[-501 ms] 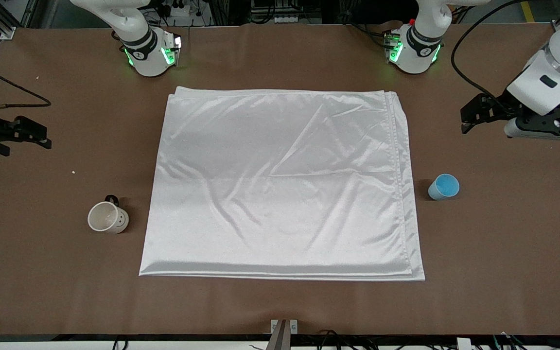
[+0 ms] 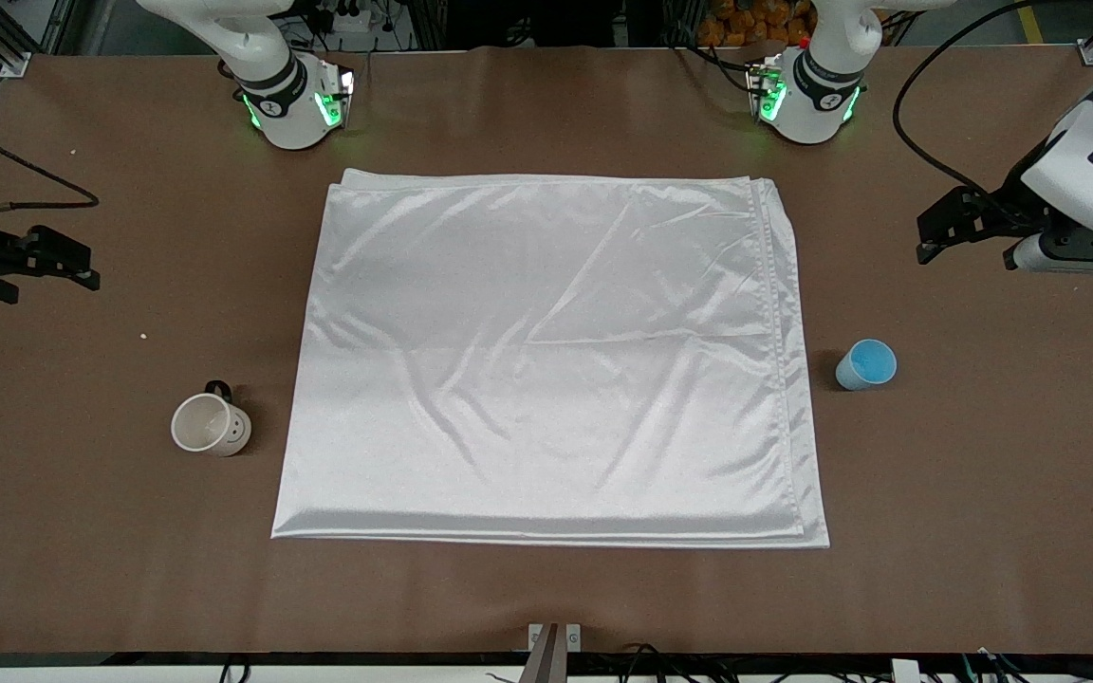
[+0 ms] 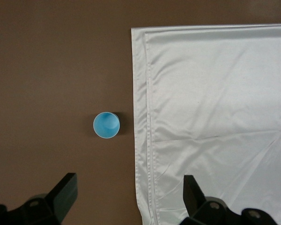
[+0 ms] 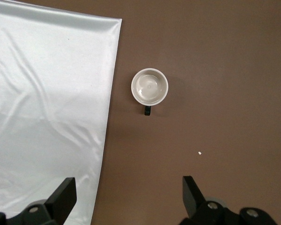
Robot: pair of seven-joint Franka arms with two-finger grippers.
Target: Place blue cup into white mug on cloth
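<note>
The blue cup (image 2: pixel 866 364) stands upright on the brown table, just off the cloth's edge at the left arm's end; it also shows in the left wrist view (image 3: pixel 106 125). The white mug (image 2: pixel 211 425) stands upright on the table off the cloth's edge at the right arm's end, and its black handle shows in the right wrist view (image 4: pixel 149 88). The cloth (image 2: pixel 546 351) lies flat mid-table with nothing on it. My left gripper (image 2: pixel 950 223) (image 3: pixel 129 183) is open and empty, high over the table near the blue cup. My right gripper (image 2: pixel 63 261) (image 4: pixel 129 184) is open and empty, high over the table near the mug.
The two arm bases (image 2: pixel 290 104) (image 2: pixel 807 100) stand at the table's edge farthest from the front camera. A small white crumb (image 2: pixel 143 335) lies on the table near the mug. A black cable (image 2: pixel 34 185) runs at the right arm's end.
My left gripper has shifted a little toward the left arm's end of the table. The right arm, the cup, the mug and the cloth have not moved.
</note>
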